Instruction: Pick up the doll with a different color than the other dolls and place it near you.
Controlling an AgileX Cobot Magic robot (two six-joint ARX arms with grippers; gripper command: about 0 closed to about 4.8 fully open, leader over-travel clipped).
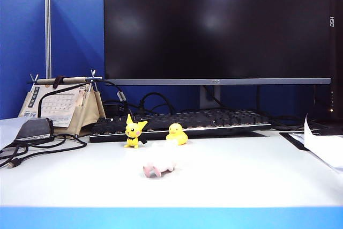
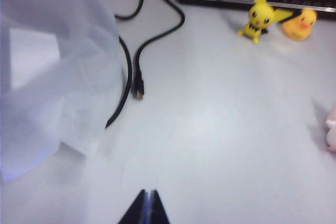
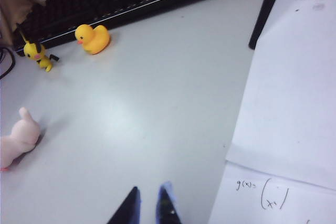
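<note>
Pink-white rabbit doll lying on its side on table, nearer front edge than yellow pointy-eared figure and duck, both standing by keyboard – reading as odd-colour doll already placed near

Left gripper hanging above bare table, fingertips pressed together, gripping nothing

Right gripper hanging apart from dolls, tips slightly parted, empty

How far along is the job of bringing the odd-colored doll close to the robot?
It looks done: the pink rabbit lies on its side on the table, nearer the front edge than the yellow figure and duck. Nothing is in hand: the left gripper is shut and empty, the right gripper slightly apart and empty. Nothing obvious remains.
</note>
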